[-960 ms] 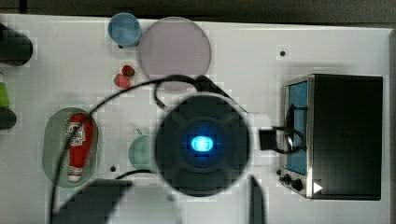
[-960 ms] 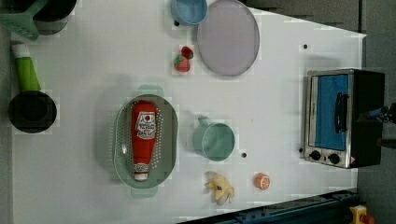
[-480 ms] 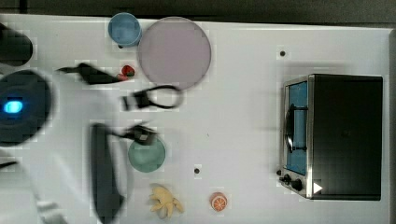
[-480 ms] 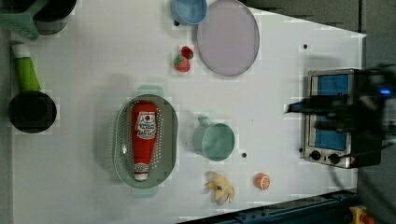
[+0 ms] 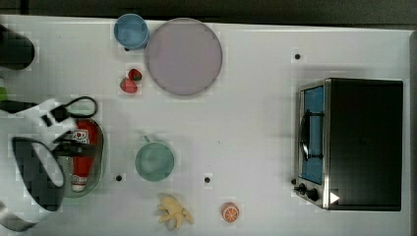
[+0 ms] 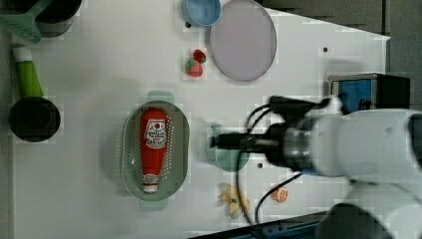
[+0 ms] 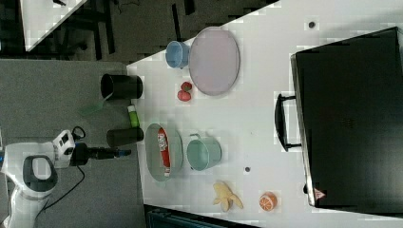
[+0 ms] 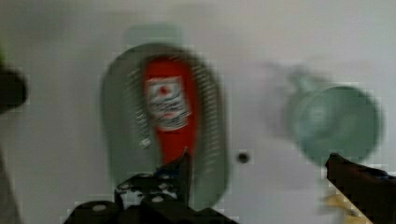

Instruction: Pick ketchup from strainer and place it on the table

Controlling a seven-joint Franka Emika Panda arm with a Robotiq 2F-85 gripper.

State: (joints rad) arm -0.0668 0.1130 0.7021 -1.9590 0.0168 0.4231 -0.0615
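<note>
Above the strainer (image 6: 155, 149), the hand (image 8: 257, 172) hangs wide open over the ketchup (image 6: 153, 147). Descending off-centre, a finger could catch the strainer's wall and drag it across the surface (image 6: 99, 79).

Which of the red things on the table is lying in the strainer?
The ketchup, a red bottle with a white cap, lies on its side in the pale green strainer. The two strawberries sit on the bare table beside the purple plate.
</note>
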